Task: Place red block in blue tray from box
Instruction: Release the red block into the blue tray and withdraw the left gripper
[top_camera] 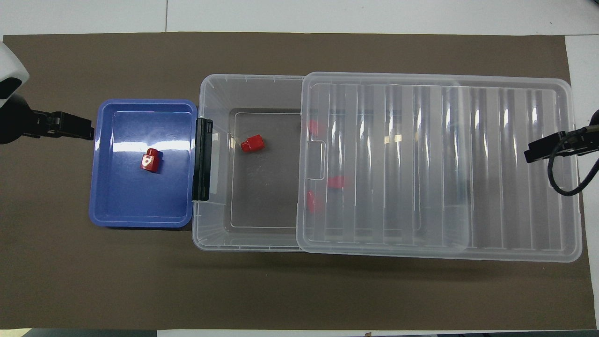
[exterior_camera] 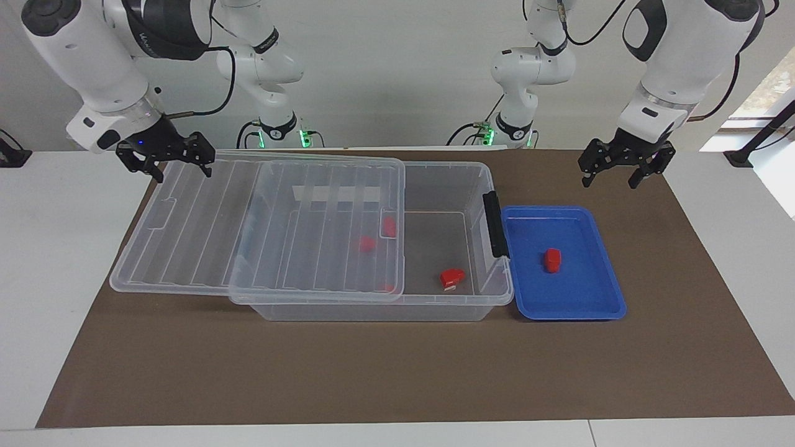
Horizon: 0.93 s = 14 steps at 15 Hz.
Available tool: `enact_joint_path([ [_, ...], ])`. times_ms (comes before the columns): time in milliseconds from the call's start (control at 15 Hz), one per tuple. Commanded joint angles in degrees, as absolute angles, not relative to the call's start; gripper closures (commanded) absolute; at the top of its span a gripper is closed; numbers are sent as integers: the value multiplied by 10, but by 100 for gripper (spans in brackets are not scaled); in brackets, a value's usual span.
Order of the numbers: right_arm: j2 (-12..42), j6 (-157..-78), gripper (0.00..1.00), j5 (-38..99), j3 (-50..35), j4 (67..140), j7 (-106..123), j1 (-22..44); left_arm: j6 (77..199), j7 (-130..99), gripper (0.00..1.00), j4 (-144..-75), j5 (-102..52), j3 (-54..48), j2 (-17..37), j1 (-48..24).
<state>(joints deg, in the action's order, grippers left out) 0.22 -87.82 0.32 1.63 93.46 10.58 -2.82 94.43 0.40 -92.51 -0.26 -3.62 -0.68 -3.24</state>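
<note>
the red block (exterior_camera: 552,259) lies in the blue tray (exterior_camera: 596,304), which sits just beside the box (exterior_camera: 447,186) toward the left arm's end of the table. the left gripper (exterior_camera: 623,172) hangs over the brown mat (exterior_camera: 397,372), fingers open and empty. the right gripper (exterior_camera: 166,162) waits over the lid (exterior_camera: 186,248), fingers open.

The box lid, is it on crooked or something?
Yes. The ribbed clear plastic lid is slid sideways off the large clear plastic box, overhanging toward the right arm's end and leaving the end beside the blue tray uncovered.
</note>
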Motion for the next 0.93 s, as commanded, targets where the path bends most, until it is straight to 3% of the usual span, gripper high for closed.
enact_joint_path([
  [0,-12,-890,0,-6,12,956,107,-40,916,10,0,-915,-2,-33,-5,-27],
  [467,-25,-979,1,-20,13,1008,214,-97,918,6,0,-923,-1,-29,-9,-12],
  [533,-25,-992,5,-20,13,1017,235,-112,919,6,0,-923,-1,-29,-9,-11],
  [733,-13,-1027,38,-20,13,1026,324,-152,920,6,0,-923,-1,-29,-9,-12],
  [800,-1,-1034,54,-19,13,1026,339,-168,920,6,0,-923,-1,-29,-9,-12],
  [867,10,-1038,82,-19,13,1025,351,-184,920,6,0,-923,-1,-29,-9,-12],
])
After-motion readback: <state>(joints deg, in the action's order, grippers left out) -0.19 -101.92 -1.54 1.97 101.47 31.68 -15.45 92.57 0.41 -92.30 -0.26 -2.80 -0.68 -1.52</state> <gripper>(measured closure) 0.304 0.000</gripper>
